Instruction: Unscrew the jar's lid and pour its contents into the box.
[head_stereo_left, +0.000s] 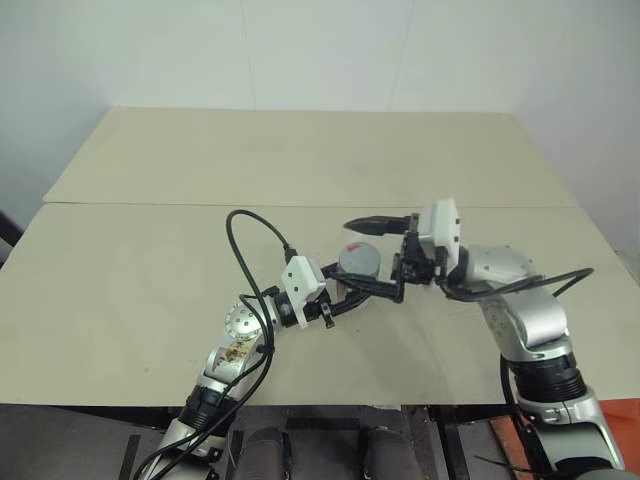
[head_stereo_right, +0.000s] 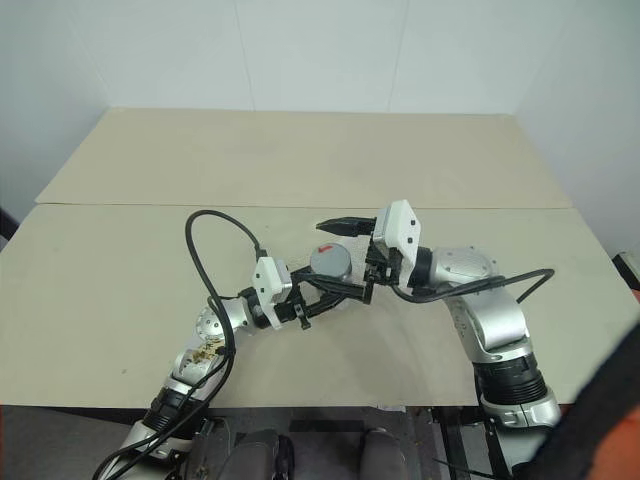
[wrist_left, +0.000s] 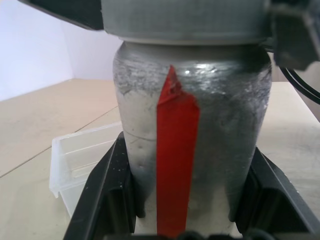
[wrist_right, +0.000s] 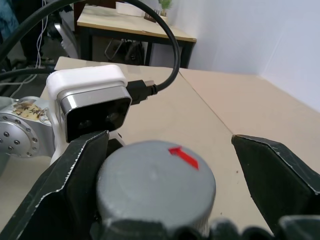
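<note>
left wrist view: the jar (wrist_left: 200, 130) stands between the two black fingers (wrist_left: 107, 192), grey body with a red strip running up its side, lid still on.
box: clear plastic tray (wrist_left: 75, 160) on the table just beside the jar; empty as far as its visible part shows.
left gripper (head_stereo_left: 372, 288): reaches in from the table's near edge toward the middle, clamped shut on the jar's body below the lid.
jar place: held upright over the middle of the table (head_stereo_left: 150, 260), nearer the near edge than the far one.
lid (wrist_right: 156, 187): flat grey top with a small red arrow mark, seated on the jar.
right gripper (wrist_right: 165, 170): comes in from the right, pointing left at lid height; fingers spread wide, one on each side of the lid; the far one stands clear of it, the near one is too close to tell.
contents: hidden inside the closed jar.
</note>
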